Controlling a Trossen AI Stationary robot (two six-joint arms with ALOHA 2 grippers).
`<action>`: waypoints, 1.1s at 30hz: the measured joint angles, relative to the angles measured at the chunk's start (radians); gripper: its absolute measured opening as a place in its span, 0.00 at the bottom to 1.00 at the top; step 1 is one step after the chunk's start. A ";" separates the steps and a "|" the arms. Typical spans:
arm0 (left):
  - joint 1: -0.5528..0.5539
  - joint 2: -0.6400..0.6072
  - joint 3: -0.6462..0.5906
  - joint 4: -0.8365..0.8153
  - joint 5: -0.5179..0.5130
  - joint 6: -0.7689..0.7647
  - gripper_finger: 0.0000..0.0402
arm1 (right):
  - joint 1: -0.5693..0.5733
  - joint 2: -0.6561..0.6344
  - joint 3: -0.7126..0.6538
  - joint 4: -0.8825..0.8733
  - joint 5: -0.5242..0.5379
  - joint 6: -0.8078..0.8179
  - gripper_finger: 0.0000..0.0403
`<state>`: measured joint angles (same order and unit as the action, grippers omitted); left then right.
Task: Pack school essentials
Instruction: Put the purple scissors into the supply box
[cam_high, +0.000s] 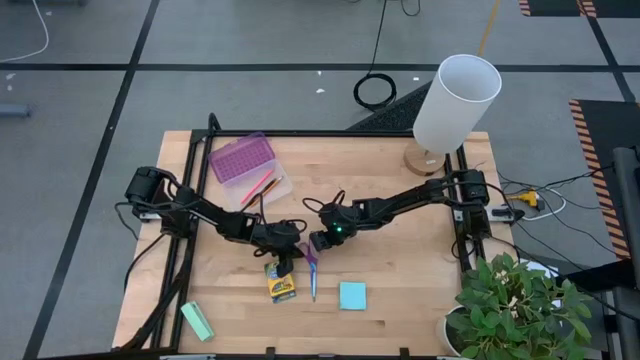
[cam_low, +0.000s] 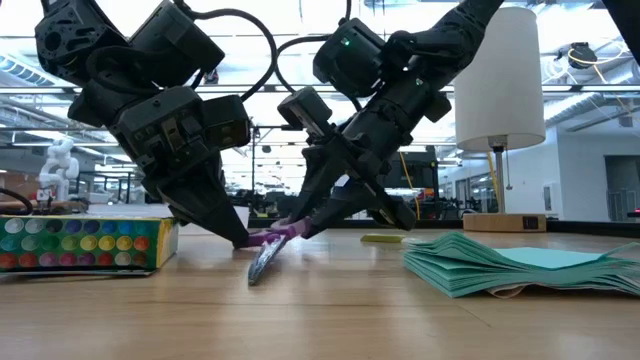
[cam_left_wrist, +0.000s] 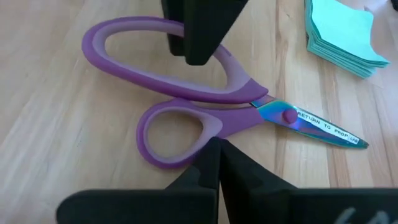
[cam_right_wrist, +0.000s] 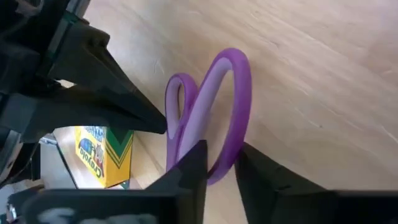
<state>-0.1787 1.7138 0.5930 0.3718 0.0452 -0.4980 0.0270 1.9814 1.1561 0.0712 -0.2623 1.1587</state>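
We read "RETURN TO PROP…" on scissors (cam_left_wrist: 211, 106) blade, "Crayola" on crayon box (cam_right_wrist: 102, 155) beside them. Right gripper (cam_right_wrist: 221, 158) pinches large handle loop; left gripper (cam_left_wrist: 214, 146) closed at small loop.

From my high view, the scissors (cam_high: 312, 268) handles lie partly hidden beneath both grippers; the blade shows, pointing toward 6 o'clock. The pens in the open case (cam_high: 250, 172) are too small for me to count. In my right wrist view, the crayon box (cam_right_wrist: 104, 155) is partly covered by the left gripper (cam_right_wrist: 163, 124). The sticky-note pad (cam_left_wrist: 343, 34) is cut off by my left wrist picture's edge.
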 joint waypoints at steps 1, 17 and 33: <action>0.000 0.000 0.000 0.000 0.000 0.000 0.02 | -0.003 0.000 0.000 -0.004 0.000 0.004 0.13; 0.023 -0.263 -0.002 -0.112 0.100 -0.188 0.08 | -0.055 -0.079 -0.009 -0.035 -0.005 -0.082 0.06; 0.061 -0.748 -0.001 -0.242 -0.235 -0.081 0.34 | -0.164 -0.421 -0.009 -0.187 0.196 -0.247 0.03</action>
<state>-0.1181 0.9658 0.5922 0.1302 -0.1900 -0.5786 -0.1368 1.5603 1.1473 -0.1156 -0.0666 0.9121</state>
